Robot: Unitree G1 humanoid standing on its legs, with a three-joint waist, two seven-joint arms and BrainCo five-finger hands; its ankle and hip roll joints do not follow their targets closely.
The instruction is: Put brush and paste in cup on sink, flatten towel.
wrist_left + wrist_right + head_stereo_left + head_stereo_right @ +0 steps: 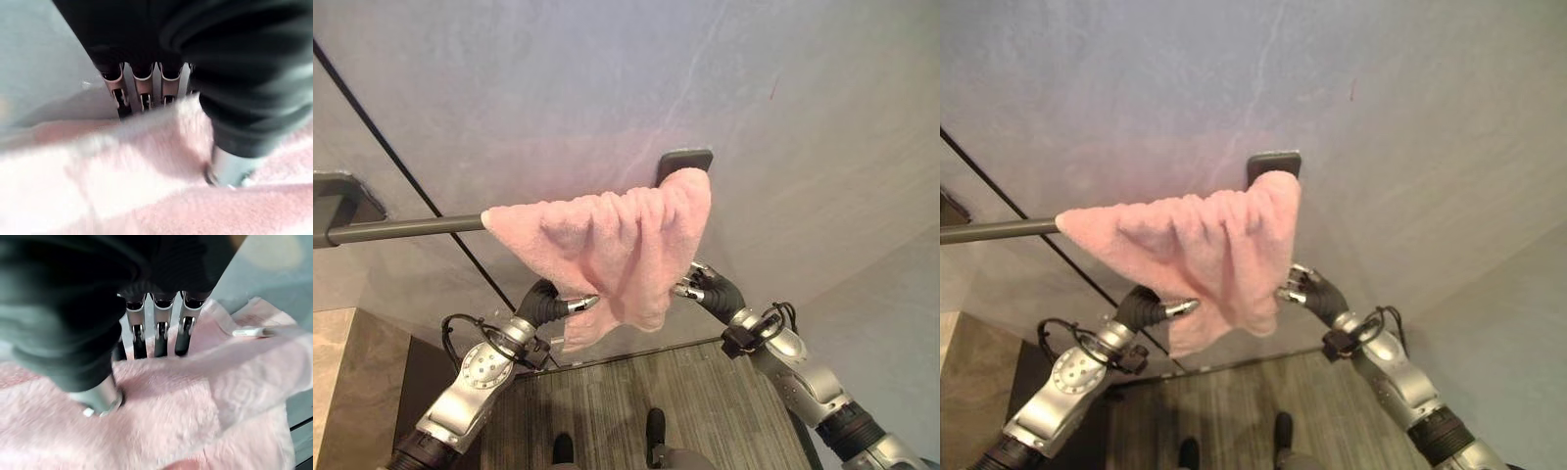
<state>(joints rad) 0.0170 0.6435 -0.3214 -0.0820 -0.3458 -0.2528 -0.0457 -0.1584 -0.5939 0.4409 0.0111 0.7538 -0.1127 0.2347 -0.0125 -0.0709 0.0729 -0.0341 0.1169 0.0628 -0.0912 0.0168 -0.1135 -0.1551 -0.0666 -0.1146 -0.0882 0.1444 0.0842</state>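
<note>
Pink towel (612, 245) bunched on rail (401, 228), left hand (551, 304) closing on it at 7 o'clock, right hand (708, 287) at 4 o'clock.

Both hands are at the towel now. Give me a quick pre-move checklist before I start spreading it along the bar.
1. Towel on the bar: ok. The pink towel hangs over the grey bar.
2. Towel flat: not ok. It is bunched in folds toward the bracket, with a corner drooping low.
3. Left hand grip: not yet. The left hand is closing on the lower edge, cloth between thumb and fingers in its wrist view.
4. Right hand grip: not yet. The right hand has its thumb closing on the cloth and fingers behind it.
5. Room to spread: ok. The bar runs bare to the robot's left of the towel.
6. Brush and paste in cup: cannot tell.
</note>
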